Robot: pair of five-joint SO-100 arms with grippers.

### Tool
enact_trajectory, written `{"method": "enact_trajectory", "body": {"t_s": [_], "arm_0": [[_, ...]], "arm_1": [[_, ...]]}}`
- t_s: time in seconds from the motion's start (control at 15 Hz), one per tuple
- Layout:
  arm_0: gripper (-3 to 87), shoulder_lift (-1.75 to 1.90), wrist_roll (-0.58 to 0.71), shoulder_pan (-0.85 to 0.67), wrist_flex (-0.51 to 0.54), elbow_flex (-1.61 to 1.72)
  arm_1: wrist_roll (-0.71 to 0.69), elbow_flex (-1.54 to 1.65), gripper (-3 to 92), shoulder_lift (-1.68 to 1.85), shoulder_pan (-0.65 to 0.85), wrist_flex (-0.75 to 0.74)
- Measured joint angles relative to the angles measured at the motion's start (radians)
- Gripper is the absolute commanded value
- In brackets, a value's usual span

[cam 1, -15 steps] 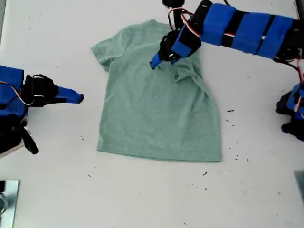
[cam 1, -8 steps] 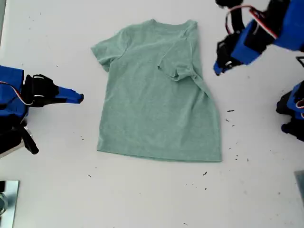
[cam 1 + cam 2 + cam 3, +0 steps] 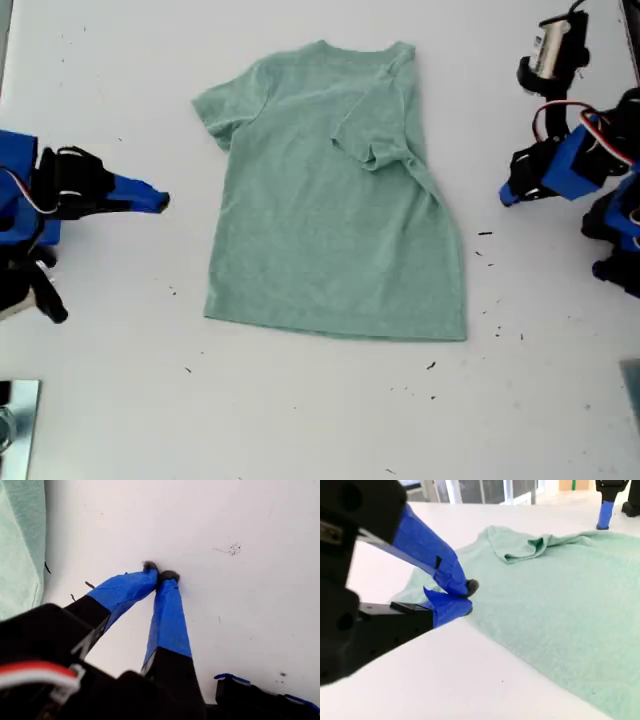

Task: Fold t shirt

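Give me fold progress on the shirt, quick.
Done: one sleeve of the pale sea-green heathered cotton t-shirt is folded inward, bunched over the chest. In hand: nothing; my first gripper sits off the shirt over the bare white table, jaws shut, and my second gripper is beside the other sleeve, jaws shut, empty. Left: that sleeve, then the body folds.

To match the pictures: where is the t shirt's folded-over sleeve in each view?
Exterior view: the folded-over sleeve lies on the t shirt, upper middle.
First wrist view: not in it; only a shirt edge shows.
Second wrist view: on the shirt's far side.
Shared landmark: my first gripper, seen in all three.
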Motion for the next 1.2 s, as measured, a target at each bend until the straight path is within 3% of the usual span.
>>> {"method": "enact_trajectory", "body": {"t_s": [0.13, 0.33, 0.47, 0.53, 0.67, 0.73, 1.2], "arm_0": [[-0.2, -0.514, 0.233, -0.163, 0.199, -0.483], [-0.2, -1.209, 0.715, -0.454, 0.483, -1.239], [-0.2, -1.525, 0.917, -0.557, 0.508, -1.525], [-0.2, -1.608, 0.96, -0.589, 0.512, -1.58], [27.8, -1.638, 1.002, -0.637, 0.517, -1.621], [34.8, -1.64, 1.011, -0.661, 0.517, -1.621], [30.9, -1.72, 0.991, -0.669, 0.5, -1.601]], "arm_1": [[-0.009, 0.0, 2.4, 0.0, 0.0, 0.0], [-0.009, -0.002, 2.4, 0.0, 0.002, -0.003], [-0.009, -0.003, 2.4, 0.008, 0.002, -0.005], [-0.009, -0.008, 2.3, 0.015, 0.002, -0.008], [-0.009, -0.008, 2.3, 0.048, 0.002, -0.008], [-0.009, -0.008, 2.3, 0.064, 0.002, -0.008], [-0.009, 0.014, 2.3, 0.15, 0.002, 0.003]]}}
